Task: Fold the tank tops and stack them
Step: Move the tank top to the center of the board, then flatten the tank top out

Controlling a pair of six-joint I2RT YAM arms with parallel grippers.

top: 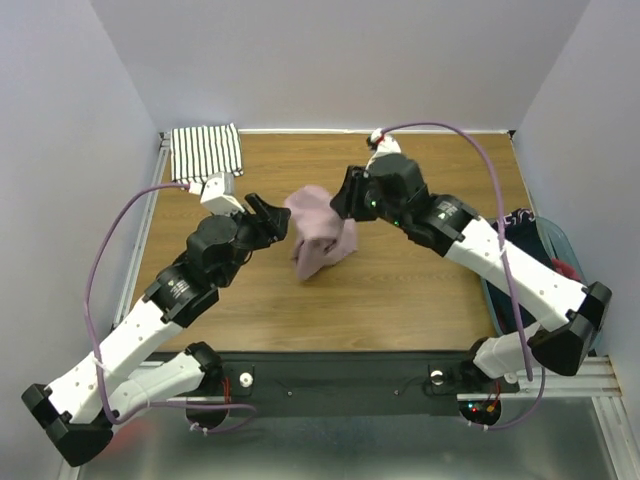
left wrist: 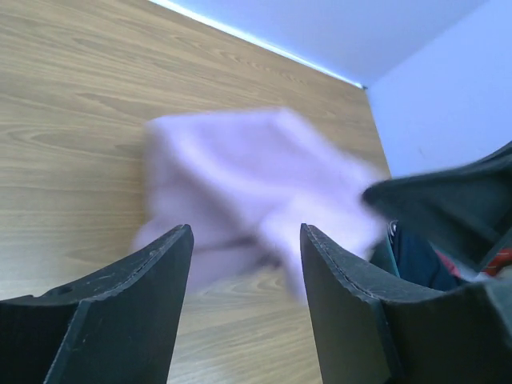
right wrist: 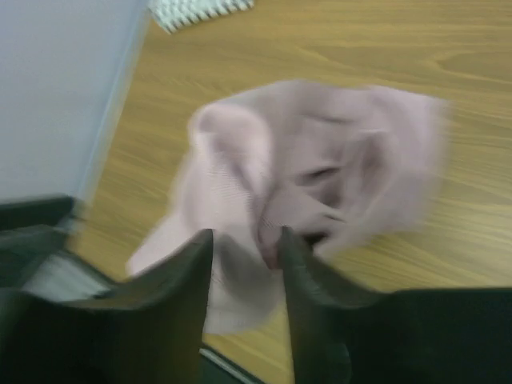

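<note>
The right tool has its jaws a little apart, with the tips at the near edge of the pink top. The blurred wrist view does not show whether any cloth lies between them. The left tool has its jaws wide apart with nothing between them, and it is aimed at the same top from the opposite side. Judgement: the tools have just let the garment go, high over the desk, so that it drops onto the desk. In the top view the pink top is in the air, crumpled and falling, over the centre of the desk, between both tools. It needs spreading before any fold. The striped top lies folded in the upper left corner, well apart, probably as the base of the stack. A navy garment sits at the right edge and takes no part.
</note>
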